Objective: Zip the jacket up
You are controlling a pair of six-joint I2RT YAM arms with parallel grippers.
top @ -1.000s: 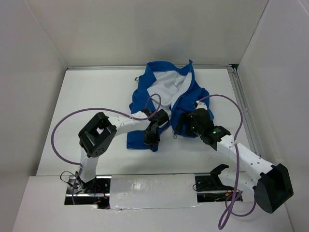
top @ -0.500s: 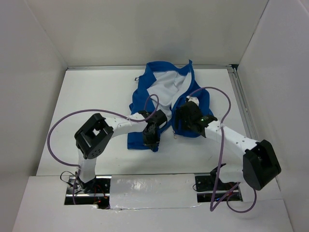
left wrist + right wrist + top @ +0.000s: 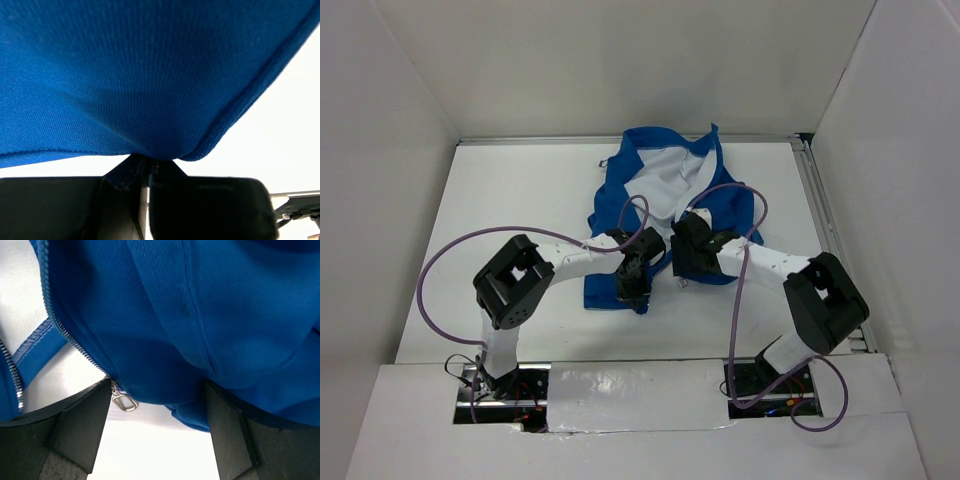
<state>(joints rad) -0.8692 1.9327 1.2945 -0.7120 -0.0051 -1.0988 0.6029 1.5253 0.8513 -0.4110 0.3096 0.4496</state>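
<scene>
Finds the jacket (image 3: 616, 190) spread open at the far middle of the counter (image 3: 510, 200), white lining up, collar near the back wall (image 3: 620, 70). Leaves broad bare counter to the left and a narrower strip to the right, up to a metal rail (image 3: 825, 225). Pinches the near hem corner between the left jaws, pressed together. Sets the right jaws spread around a bunched blue fold, zipper pull (image 3: 122, 401) hanging at the fold's edge. Loops purple cables (image 3: 445, 260) over both arms and above the jacket.

White links (image 3: 578, 262), boxy black joints (image 3: 515, 283), looping purple cables (image 3: 421, 290). The left end effector (image 3: 146, 167) and right end effector (image 3: 157, 395) are black.
</scene>
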